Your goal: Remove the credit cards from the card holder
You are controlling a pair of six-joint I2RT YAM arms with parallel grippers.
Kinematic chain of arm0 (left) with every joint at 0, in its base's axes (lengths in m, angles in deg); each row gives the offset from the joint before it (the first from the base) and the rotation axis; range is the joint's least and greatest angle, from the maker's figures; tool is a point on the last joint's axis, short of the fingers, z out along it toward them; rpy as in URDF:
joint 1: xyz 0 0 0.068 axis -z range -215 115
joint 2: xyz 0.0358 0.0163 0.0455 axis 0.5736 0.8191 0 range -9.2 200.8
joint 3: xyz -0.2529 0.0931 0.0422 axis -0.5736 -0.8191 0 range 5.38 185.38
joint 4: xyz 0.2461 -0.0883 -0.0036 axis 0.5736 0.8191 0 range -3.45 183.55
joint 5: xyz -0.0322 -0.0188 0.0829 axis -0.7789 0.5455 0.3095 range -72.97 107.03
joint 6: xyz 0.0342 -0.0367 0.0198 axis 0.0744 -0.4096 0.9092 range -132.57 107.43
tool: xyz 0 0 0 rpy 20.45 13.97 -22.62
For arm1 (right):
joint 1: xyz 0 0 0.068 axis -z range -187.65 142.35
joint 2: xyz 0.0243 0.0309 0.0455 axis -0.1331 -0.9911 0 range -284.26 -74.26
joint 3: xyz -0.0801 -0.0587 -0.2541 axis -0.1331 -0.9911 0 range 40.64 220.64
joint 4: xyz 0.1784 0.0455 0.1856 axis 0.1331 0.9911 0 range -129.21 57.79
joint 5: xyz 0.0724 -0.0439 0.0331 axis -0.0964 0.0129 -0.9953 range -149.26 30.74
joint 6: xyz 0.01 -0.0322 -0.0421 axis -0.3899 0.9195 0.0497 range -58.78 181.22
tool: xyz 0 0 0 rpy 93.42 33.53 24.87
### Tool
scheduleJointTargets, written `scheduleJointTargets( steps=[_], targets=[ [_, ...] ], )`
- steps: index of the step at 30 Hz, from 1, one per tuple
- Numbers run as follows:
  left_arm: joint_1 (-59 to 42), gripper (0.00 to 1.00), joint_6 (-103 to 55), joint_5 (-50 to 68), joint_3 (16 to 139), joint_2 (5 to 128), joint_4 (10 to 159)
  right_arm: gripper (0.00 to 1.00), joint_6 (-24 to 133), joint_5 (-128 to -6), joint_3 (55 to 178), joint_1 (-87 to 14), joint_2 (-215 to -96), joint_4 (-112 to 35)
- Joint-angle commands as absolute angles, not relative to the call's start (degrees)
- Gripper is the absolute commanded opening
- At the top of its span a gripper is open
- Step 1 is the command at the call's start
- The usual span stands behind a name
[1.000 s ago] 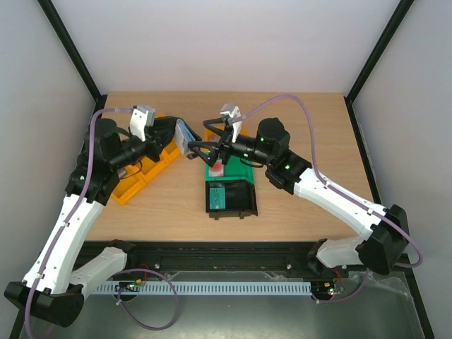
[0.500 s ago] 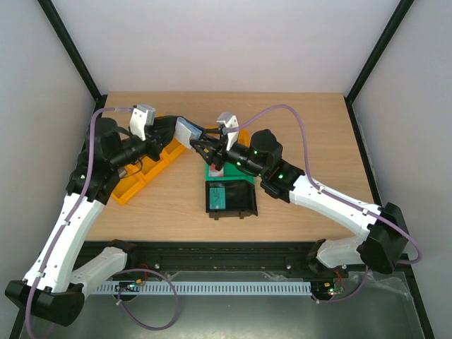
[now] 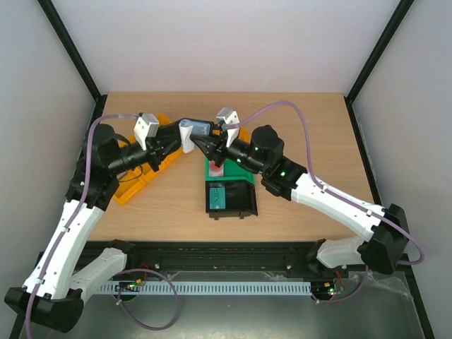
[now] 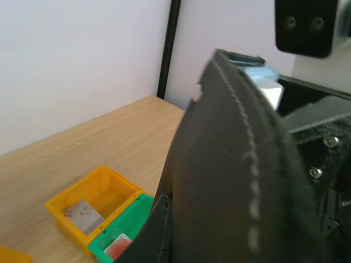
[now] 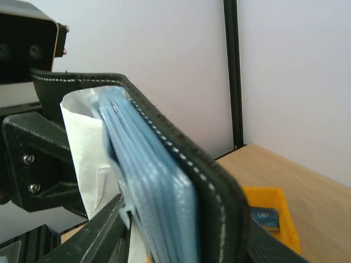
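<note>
The card holder point(image 3: 192, 130), a black bifold wallet with blue-grey lining, hangs in the air over the back middle of the table. My left gripper point(image 3: 176, 138) is shut on its left half, and black leather point(image 4: 241, 181) fills the left wrist view. My right gripper point(image 3: 206, 141) is closed on the other half. In the right wrist view one dark finger point(image 5: 93, 235) lies against the blue pockets point(image 5: 164, 186) and the other is behind the stitched outer side. A white slip point(image 5: 82, 131) sticks out of the fold. The credit cards are hidden.
Under the wallet stands a green bin point(image 3: 227, 170) holding a pale card with a red spot point(image 3: 216, 169). In front of it is a black bin point(image 3: 236, 200) with a teal card point(image 3: 216, 196). Yellow bins point(image 3: 135, 182) stand at the left, and another point(image 5: 271, 208) holds a blue card.
My right gripper moved left to the wallet and closed on its free half. My left arm swung the wallet a little to the right.
</note>
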State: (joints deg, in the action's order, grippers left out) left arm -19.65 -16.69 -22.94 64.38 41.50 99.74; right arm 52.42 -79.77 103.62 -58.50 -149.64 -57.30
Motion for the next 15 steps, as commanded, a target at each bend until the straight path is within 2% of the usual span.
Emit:
scheduleJointTargets(
  steps=[1,6,10,11,12,15],
  targets=[
    [-19.3,0.02,-14.1,-29.9,64.2,40.6,95.8,0.39,54.8,-78.9,107.6,-58.5,-149.7,-54.9],
    [-19.1,0.02,-14.2,-30.4,63.6,40.7,95.1,0.32,55.5,-83.7,109.9,-58.5,-151.4,-52.1],
    [-19.1,0.03,-14.8,-29.4,63.5,40.9,94.1,0.14,55.5,-84.9,112.7,-58.5,-152.5,-48.0],
    [-19.1,0.06,-14.8,-29.5,63.3,41.0,94.0,0.08,55.6,-85.1,112.6,-58.5,-152.4,-48.0],
    [-19.1,0.14,-14.9,-29.4,63.3,41.0,93.9,0.03,55.5,-85.0,112.6,-58.5,-152.2,-48.0],
    [-19.0,0.55,-14.5,-29.7,63.2,40.9,94.4,0.02,55.5,-82.5,112.3,-58.5,-151.8,-47.3]
  ],
)
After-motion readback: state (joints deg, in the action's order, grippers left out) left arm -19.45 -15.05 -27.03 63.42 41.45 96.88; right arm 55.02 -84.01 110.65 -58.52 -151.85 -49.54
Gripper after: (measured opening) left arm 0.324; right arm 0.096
